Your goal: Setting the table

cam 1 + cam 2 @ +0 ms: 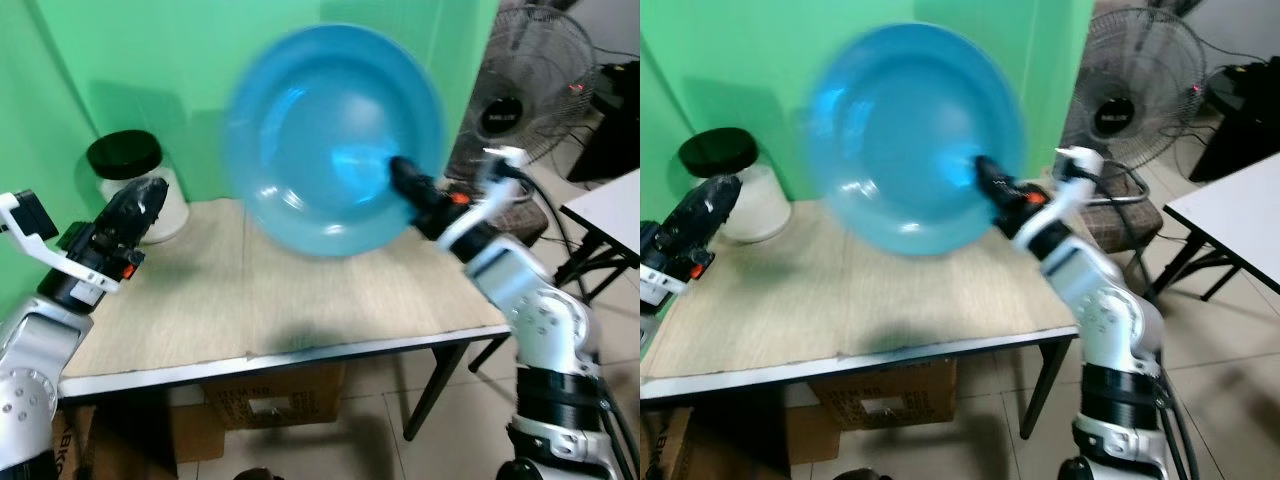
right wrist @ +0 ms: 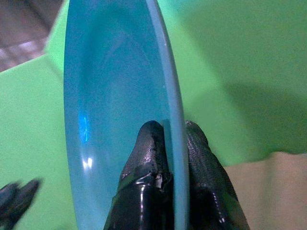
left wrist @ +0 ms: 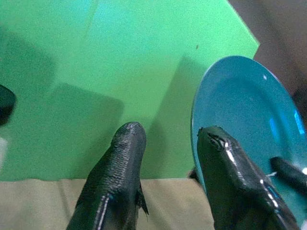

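Bright, even indoor light; blue plate [image 1: 330, 140] motion-blurred w/ white glare spots in head views; soft shadows on green backdrop [image 3: 96, 72] & worktop [image 1: 300, 300]; wrist views sharper, fingers [image 3: 115, 187] glossy.

We see a light wooden table [image 1: 300, 300] standing against a green backdrop [image 1: 150, 70], with a cardboard box [image 1: 270, 400] beneath it on the pale tiled floor [image 1: 440, 440]. To the table's right stand a dark pedestal fan [image 1: 530, 85] and the corner of a white table [image 1: 610, 205].
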{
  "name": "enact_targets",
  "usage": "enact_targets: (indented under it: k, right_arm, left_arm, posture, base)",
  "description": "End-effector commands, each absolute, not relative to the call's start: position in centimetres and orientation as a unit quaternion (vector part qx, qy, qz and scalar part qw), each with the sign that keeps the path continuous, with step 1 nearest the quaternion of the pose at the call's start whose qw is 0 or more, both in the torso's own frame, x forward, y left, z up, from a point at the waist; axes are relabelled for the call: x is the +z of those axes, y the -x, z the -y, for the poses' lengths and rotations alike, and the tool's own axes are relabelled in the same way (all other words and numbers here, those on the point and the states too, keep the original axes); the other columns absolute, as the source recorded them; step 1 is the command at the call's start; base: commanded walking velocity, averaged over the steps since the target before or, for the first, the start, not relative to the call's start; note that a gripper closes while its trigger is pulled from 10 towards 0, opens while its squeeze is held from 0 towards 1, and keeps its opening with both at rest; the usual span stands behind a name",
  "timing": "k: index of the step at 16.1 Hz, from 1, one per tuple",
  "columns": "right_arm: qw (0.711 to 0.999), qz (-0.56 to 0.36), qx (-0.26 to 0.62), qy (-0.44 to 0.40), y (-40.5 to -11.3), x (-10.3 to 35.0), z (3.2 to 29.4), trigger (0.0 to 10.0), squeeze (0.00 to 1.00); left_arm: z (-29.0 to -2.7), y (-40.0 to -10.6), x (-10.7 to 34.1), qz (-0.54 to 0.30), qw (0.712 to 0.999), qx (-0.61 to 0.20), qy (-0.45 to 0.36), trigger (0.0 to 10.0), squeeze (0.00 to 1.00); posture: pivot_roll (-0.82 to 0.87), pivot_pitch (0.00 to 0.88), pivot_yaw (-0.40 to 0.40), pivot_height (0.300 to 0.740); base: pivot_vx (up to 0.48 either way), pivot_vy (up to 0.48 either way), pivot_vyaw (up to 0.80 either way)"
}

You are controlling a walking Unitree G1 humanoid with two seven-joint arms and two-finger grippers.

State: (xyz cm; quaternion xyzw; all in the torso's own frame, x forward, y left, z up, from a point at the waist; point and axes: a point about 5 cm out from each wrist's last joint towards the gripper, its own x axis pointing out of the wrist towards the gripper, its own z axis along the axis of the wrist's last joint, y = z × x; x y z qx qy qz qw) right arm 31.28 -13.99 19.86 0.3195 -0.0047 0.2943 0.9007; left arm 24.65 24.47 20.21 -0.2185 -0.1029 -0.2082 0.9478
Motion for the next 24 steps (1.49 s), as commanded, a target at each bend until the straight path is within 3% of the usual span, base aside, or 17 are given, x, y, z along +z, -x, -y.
enact_targets:
  k: [1,4,5,6,7,8,10,12,16,24]
  right_arm:
    - [0.908,0.030,0.287,-0.304,-30.9,20.8,14.4,0.0,0.00]
    - [0.933,0.041,0.245,-0.262,-29.7,21.2,15.5,0.0,0.00]
    - [0.936,0.048,0.239,-0.255,-29.1,21.7,15.3,4.3,0.00]
    - [0.939,0.048,0.243,-0.240,-28.5,22.0,14.7,10.0,0.00]
    - [0.941,0.048,0.248,-0.224,-28.2,22.1,14.3,10.0,0.00]
    - [0.949,0.058,0.236,-0.198,-27.7,22.1,13.7,10.0,0.00]
    - [0.958,0.070,0.222,-0.166,-27.0,22.2,13.2,10.0,0.00]
    - [0.969,0.059,0.213,-0.113,-26.4,21.9,13.2,10.0,0.00]
    - [0.972,0.081,0.210,-0.064,-25.5,21.9,12.8,10.0,0.00]
    - [0.978,0.101,0.170,-0.059,-25.9,22.3,13.5,10.0,0.00]
  left_arm:
    - [-23.6,-24.8,20.6,0.104,0.957,-0.207,0.177,10.0,0.00]
    - [-21.2,-25.0,21.3,0.127,0.965,-0.178,0.145,10.0,0.00]
    - [-20.3,-24.9,21.8,0.143,0.967,-0.163,0.130,10.0,0.00]
    - [-19.8,-24.9,21.9,0.151,0.969,-0.151,0.122,10.0,0.00]
    - [-19.5,-24.8,22.1,0.162,0.969,-0.140,0.123,10.0,0.00]
    - [-18.8,-24.8,22.3,0.170,0.977,-0.110,0.073,10.0,0.00]
    - [-17.1,-24.3,21.3,0.119,0.982,-0.149,0.003,10.0,0.00]
    - [-17.5,-24.4,20.8,0.106,0.990,-0.090,0.019,10.0,0.00]
    - [-17.4,-24.3,20.8,0.106,0.992,-0.061,-0.002,10.0,0.00]
    - [-16.8,-24.7,20.6,0.107,0.993,-0.045,-0.001,10.0,0.00]
  posture:
    - [0.00,0.000,0.040,0.740]
    - [-0.01,0.000,0.022,0.740]
    - [-0.03,0.000,0.009,0.740]
    - [-0.06,0.000,0.014,0.740]
    - [-0.06,0.000,0.016,0.740]
    - [-0.06,0.000,0.013,0.740]
    - [-0.06,0.000,0.017,0.740]
    - [-0.07,0.000,0.019,0.740]
    - [-0.08,0.000,0.024,0.740]
    - [-0.08,0.000,0.013,0.740]
  base:
    - [0.000,0.000,0.00]
    - [0.000,0.000,0.00]
    - [0.000,0.000,0.00]
    - [0.000,0.000,0.00]
    - [0.000,0.000,0.00]
    - [0.000,0.000,0.00]
    - [0.000,0.000,0.00]
    - [0.000,0.000,0.00]
    - [0.000,0.000,-0.11]
    - [0.000,0.000,-0.40]
